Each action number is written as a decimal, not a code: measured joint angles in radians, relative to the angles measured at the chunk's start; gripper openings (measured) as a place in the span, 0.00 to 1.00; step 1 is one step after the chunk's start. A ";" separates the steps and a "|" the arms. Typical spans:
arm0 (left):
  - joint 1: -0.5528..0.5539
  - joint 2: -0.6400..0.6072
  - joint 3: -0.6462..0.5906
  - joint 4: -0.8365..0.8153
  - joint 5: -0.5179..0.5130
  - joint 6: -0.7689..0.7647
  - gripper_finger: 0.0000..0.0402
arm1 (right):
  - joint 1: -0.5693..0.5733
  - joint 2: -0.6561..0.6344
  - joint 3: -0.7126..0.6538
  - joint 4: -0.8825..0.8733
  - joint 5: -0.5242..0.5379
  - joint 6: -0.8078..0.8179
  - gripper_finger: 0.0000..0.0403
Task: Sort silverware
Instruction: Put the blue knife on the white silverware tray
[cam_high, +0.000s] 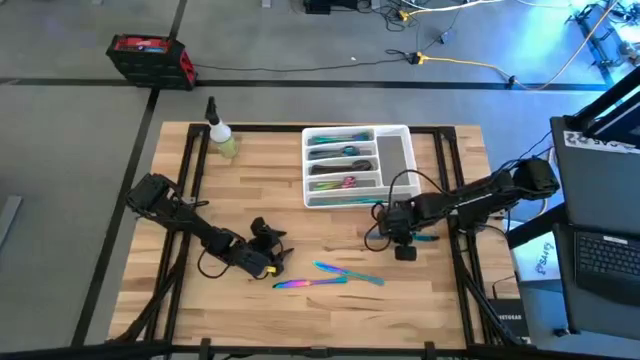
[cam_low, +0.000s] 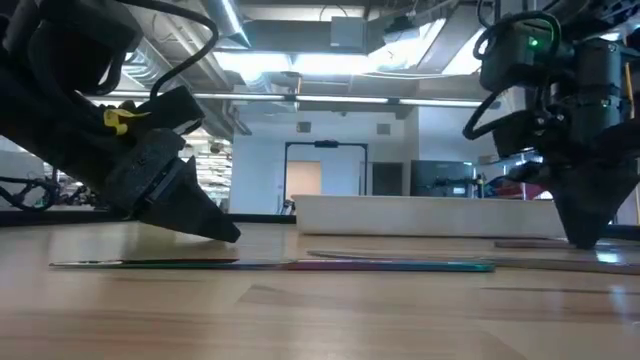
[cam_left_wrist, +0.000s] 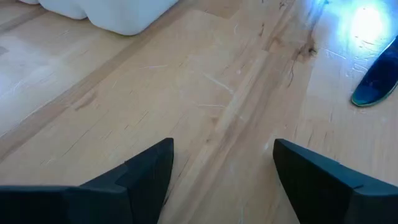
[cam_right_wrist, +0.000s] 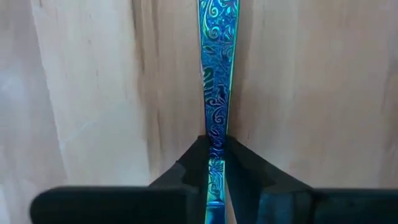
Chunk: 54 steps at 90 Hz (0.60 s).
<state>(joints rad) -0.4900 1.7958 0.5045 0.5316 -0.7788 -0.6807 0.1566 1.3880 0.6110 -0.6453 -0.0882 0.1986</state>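
Two iridescent pieces of silverware (cam_high: 310, 283) (cam_high: 350, 272) lie flat on the wooden table near its front edge; the low view shows them as a thin line (cam_low: 300, 265). My left gripper (cam_high: 268, 240) (cam_left_wrist: 221, 162) stands open just left of them, low over bare wood, with nothing between its fingers. My right gripper (cam_high: 403, 240) (cam_right_wrist: 215, 146) is shut on a slim teal piece of silverware (cam_right_wrist: 217, 74) with an engraved pattern, right of the table's middle. The white tray (cam_high: 395, 160) at the far middle holds more silverware (cam_high: 340, 152) in its compartments. My right gripper pinches the engraved teal handle (cam_right_wrist: 216, 134) between its two fingertips. The fingers (cam_right_wrist: 245, 168) come from above, pointing down, one on each long edge of the handle. The piece lies flat against the wood (cam_low: 605, 256); I cannot tell whether it is lifted.
A small spray bottle (cam_high: 220, 135) with yellowish liquid stands at the far left of the table. A dark frame (cam_high: 190, 160) runs along the table's edges. A laptop (cam_high: 605, 255) sits on a stand to the right. Bare wood lies between the tray and the loose pieces.
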 joint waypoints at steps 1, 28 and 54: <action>0.000 0.000 0.000 0.000 -0.001 0.000 0.65 | 0.000 0.000 0.002 -0.003 -0.002 0.001 0.07; 0.000 0.000 0.000 0.000 -0.008 0.000 0.65 | 0.000 0.000 0.073 -0.018 -0.002 0.003 0.07; 0.000 0.000 0.000 0.000 -0.010 0.000 0.65 | 0.000 0.000 0.092 -0.025 -0.002 0.003 0.07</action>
<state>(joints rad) -0.4900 1.7958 0.5045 0.5312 -0.7887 -0.6811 0.1566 1.3884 0.7031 -0.6704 -0.0902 0.2016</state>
